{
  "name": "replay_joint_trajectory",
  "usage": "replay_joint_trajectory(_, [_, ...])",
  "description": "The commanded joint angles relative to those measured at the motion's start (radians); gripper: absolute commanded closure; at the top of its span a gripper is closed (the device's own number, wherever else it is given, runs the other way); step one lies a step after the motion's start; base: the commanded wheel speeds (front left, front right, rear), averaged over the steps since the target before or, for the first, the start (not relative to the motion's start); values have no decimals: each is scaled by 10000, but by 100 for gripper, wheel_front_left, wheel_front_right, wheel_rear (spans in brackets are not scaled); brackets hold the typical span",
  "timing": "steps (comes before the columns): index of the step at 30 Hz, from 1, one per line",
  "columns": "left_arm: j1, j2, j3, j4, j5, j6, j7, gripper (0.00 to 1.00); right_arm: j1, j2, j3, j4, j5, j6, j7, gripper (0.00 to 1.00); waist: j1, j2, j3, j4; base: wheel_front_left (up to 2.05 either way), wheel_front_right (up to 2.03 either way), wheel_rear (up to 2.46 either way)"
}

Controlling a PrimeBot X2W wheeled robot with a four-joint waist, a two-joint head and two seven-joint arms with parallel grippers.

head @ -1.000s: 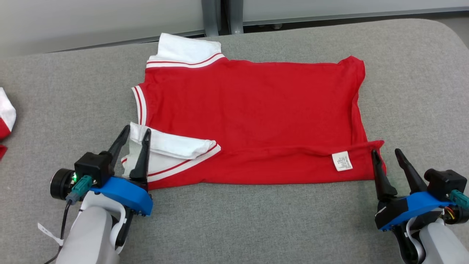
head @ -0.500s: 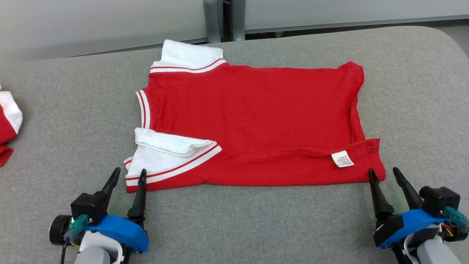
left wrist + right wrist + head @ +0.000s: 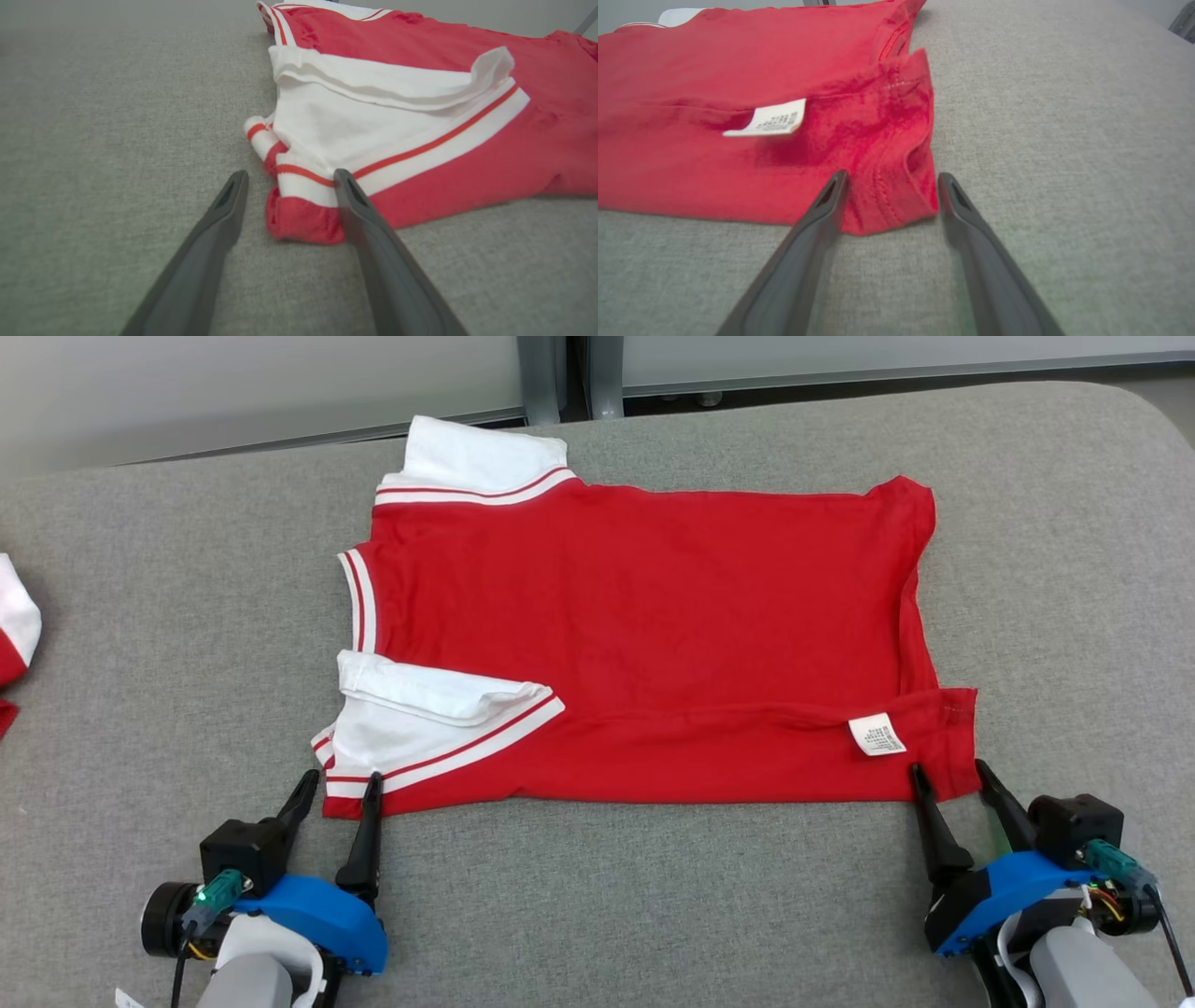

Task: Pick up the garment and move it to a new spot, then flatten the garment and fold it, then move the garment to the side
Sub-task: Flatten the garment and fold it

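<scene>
The garment [image 3: 644,635] is a red shirt with white, red-striped sleeves, lying flat and folded lengthwise on the grey table [image 3: 653,896]. A white label [image 3: 876,735] shows near its near right corner. My left gripper [image 3: 338,782] stands open at the near left corner, its fingertips straddling the red hem [image 3: 303,219] below the white sleeve [image 3: 373,121]. At the near right corner my right gripper [image 3: 948,773] is open too, one fingertip on each side of the hem corner [image 3: 896,205]. Neither gripper holds anything.
Another red and white piece of cloth [image 3: 14,644] lies at the table's left edge. A pale wall and a metal post [image 3: 560,373] stand behind the table's far edge. Grey table surface stretches to the right of the shirt [image 3: 1064,116].
My left gripper opened a little wider and came down to the near left corner. The right gripper came down and now sits around the near right corner. The head camera shifted slightly.
</scene>
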Motion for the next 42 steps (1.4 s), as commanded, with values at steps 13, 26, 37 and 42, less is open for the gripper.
replay_joint_trajectory(13, [331, -82, -66, -2, -337, -100, 38, 100, 449, 101, 126, 25, 374, -5, 3, 100, 1, 0, -766, 383, 0, 0, 0])
replay_joint_trajectory(26, [2843, -374, 237, -1597, -409, 159, 37, 100, 2425, 113, -325, -870, 688, -5, 3, 100, 1, 0, -1779, 879, 0, 0, 0])
replay_joint_trajectory(37, [4419, -518, 392, -2547, -687, 474, 37, 100, 4229, 261, -949, -2633, 555, -11, 762, 100, 1, 0, -1992, 770, 0, 0, 0])
replay_joint_trajectory(42, [4374, -557, 218, -2616, -573, 513, 37, 17, 4507, 347, -1074, -3159, 367, -10, 1180, 62, 1, 0, -2006, 821, 0, 0, 0])
